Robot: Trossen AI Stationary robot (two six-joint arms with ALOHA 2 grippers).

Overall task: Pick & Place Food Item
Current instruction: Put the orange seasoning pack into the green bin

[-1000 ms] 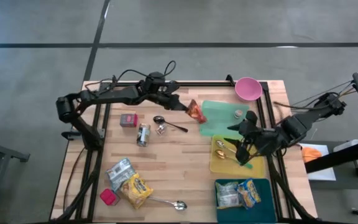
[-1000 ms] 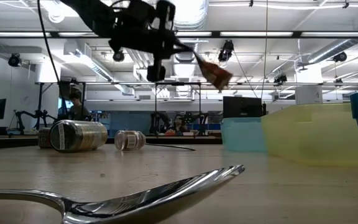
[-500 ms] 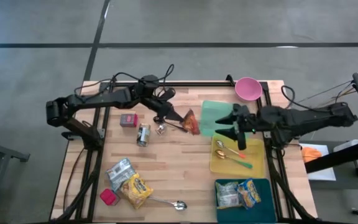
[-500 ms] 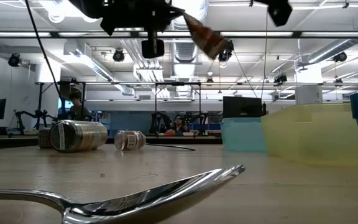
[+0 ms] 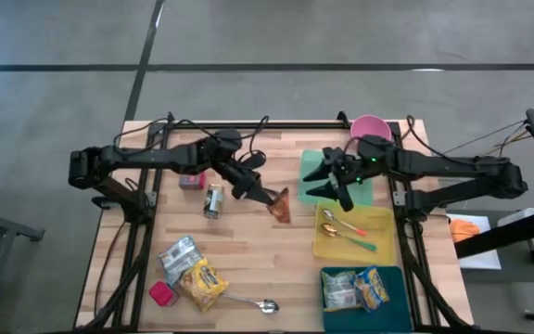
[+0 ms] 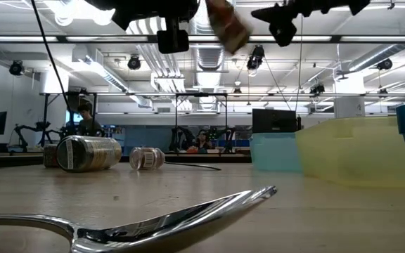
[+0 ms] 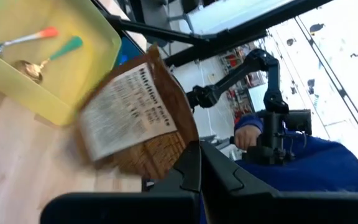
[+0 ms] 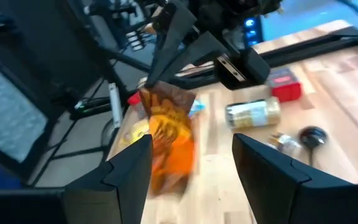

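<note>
1. The left gripper (image 5: 260,193) is pressed together on the top edge of an orange snack bag (image 5: 281,206), which hangs in the air above the table's (image 5: 248,246) middle.
2. The right gripper (image 5: 321,178) faces the bag from its 3 o'clock side, fingers spread with nothing between them, close to the bag but not touching it.
3. Below the right gripper stands a green bin (image 5: 360,190); a pink bowl (image 5: 370,130) sits at the green bin's 1 o'clock.
4. At the bag's 4 o'clock a yellow tray (image 5: 383,249) holds two spoons (image 5: 341,223). A teal bin (image 5: 401,306) with packets stands at the tray's 6 o'clock.
5. At the bag's 9 o'clock a tin can (image 5: 213,200) lies on its side, with a red box (image 5: 191,180) at the can's 10 o'clock.
6. Near the table's 7 o'clock corner lie a silver pouch (image 5: 178,255), a yellow bag (image 5: 202,283), a pink cube (image 5: 161,294) and a spoon (image 5: 253,303).
7. In the left wrist view, a person in a blue sleeve (image 7: 303,168) is beyond the table.
</note>
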